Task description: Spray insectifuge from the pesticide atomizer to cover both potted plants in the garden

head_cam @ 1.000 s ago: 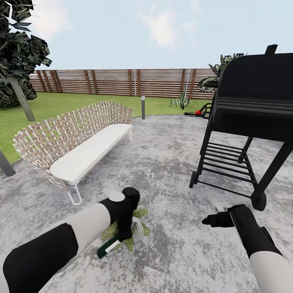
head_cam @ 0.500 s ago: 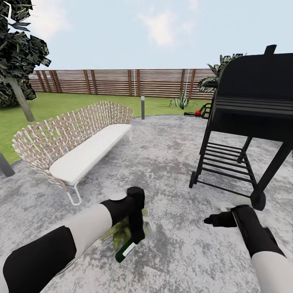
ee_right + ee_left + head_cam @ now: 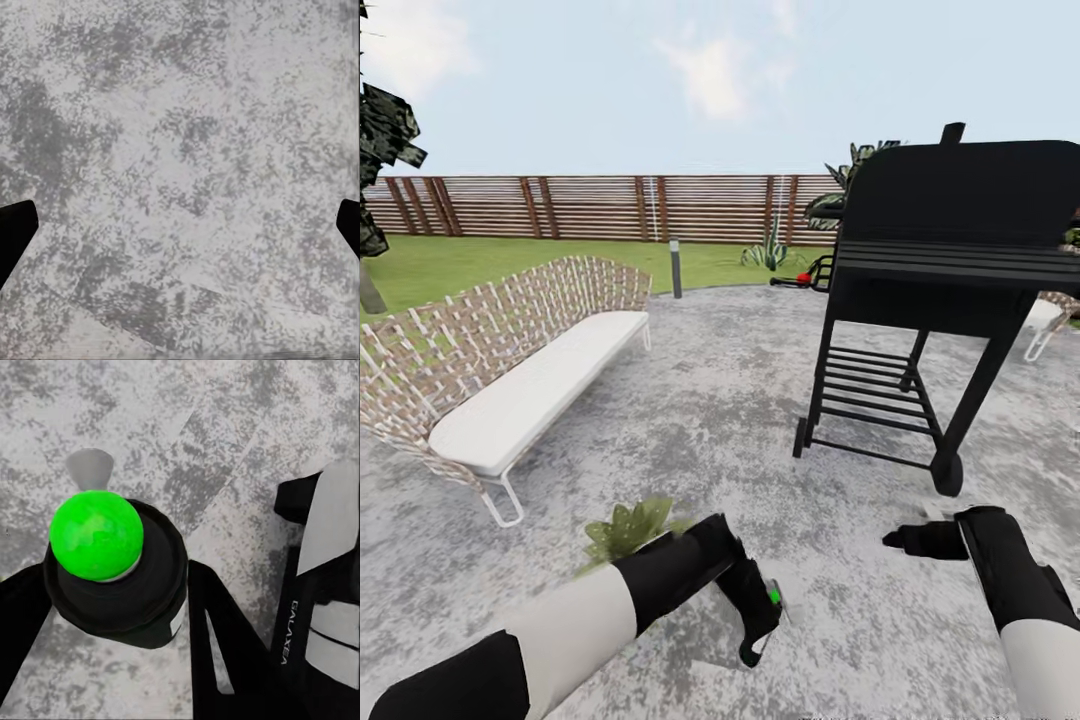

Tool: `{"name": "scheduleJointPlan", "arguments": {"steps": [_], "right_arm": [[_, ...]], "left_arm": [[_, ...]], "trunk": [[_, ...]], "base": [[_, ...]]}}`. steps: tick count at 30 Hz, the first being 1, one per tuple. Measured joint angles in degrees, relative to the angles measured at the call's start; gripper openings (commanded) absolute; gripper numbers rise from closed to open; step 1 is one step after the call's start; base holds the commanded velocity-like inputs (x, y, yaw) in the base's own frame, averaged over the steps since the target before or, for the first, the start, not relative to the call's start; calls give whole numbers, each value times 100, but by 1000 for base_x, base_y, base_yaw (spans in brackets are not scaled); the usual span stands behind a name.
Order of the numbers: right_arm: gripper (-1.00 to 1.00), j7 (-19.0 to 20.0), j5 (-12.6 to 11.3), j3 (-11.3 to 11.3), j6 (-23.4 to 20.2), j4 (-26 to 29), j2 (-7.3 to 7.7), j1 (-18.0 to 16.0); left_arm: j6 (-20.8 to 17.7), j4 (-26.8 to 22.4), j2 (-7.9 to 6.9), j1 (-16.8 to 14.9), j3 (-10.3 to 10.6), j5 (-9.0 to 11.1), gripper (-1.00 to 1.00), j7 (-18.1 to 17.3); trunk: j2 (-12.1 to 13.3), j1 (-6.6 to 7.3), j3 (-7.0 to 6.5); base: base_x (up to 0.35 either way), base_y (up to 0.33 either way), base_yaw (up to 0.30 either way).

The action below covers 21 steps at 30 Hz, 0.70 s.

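Mottled grey patio (image 3: 690, 400) up front, wooden fence (image 3: 600, 208) behind, wicker sofa (image 3: 490, 370) and black grill (image 3: 940, 270) on it. Left pincer (image 3: 760, 620) points down with the pesticide atomizer (image 3: 772, 597) clamped in it, just past a potted plant (image 3: 628, 527). Left wrist: atomizer (image 3: 112, 570) squeezed between the fingers (image 3: 225, 645). Right wrist: right pincer (image 3: 180, 225) spread wide, nothing in it.

One potted plant (image 3: 628, 528), two benches (image 3: 510, 370), one grill (image 3: 950, 270).
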<state>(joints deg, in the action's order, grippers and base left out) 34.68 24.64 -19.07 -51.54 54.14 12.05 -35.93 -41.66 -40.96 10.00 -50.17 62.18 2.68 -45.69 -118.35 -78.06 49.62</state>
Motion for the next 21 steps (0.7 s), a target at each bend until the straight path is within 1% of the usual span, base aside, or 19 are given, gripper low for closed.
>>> {"name": "scheduleJointPlan", "arguments": {"steps": [1, 3, 4, 7, 10, 17, 21], "right_arm": [[100, -1, -1, -94, 0, -1, 0, 1], [100, -1, -2, -218, -1, -1, 0, 1], [100, -1, -1, -269, -1, -3, 0, 2], [100, -1, -3, -298, -2, -1, 0, -2], [100, -1, -3, -305, -2, 2, -7, 1], [100, 5, -1, -306, -1, 2, -7, 2], [100, 0, -3, -306, -2, 2, -8, 2]], "left_arm": [[102, 0, 0, 31, -1, 154, -100, 217], [269, 4, 0, 76, -3, 429, -100, 490], [445, 6, 0, 111, -2, 652, -100, 613], [612, 15, 0, 133, 1, 821, -100, 688], [654, 18, 0, 142, 7, 865, -100, 705], [661, 18, 0, 147, 0, 880, -100, 708], [661, 15, 0, 147, 5, 877, -100, 709]], "trunk": [[0, 0, -6], [0, 0, -18], [0, 0, -23], [0, 0, -40], [0, 0, -49], [0, 0, -50], [0, 0, -58]], "base": [[0, 0, -248], [0, 0, -248], [0, 0, -248], [0, 0, -255], [0, 0, -118], [0, 0, -12], [0, 0, -171]]}}
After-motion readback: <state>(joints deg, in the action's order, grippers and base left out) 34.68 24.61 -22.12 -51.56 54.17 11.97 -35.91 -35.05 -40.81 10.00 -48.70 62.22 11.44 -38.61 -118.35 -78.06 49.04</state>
